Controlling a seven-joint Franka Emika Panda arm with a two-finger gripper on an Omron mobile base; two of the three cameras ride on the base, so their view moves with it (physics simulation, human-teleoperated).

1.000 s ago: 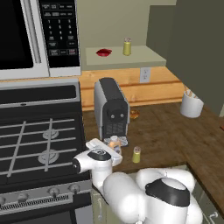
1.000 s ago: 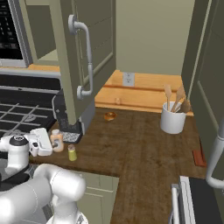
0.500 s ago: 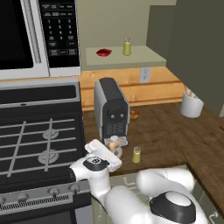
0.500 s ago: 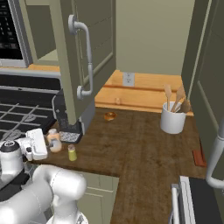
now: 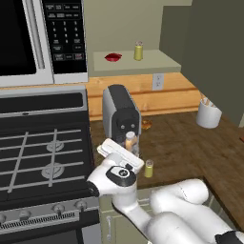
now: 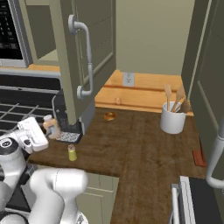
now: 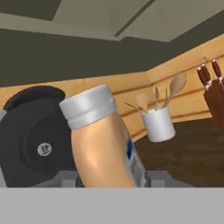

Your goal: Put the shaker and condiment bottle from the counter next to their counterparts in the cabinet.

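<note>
Gripper sits low in front of the black coffee machine with the condiment bottle between its fingers, apparently clamped, though the fingertips themselves are hidden in the hand view, so the grasp-and-lift step looks to be in hand. Just right of that machine's front the shaker waits on the counter. Next comes a high carry over the machine to the cabinet shelf, beside the red item and second shaker.
</note>
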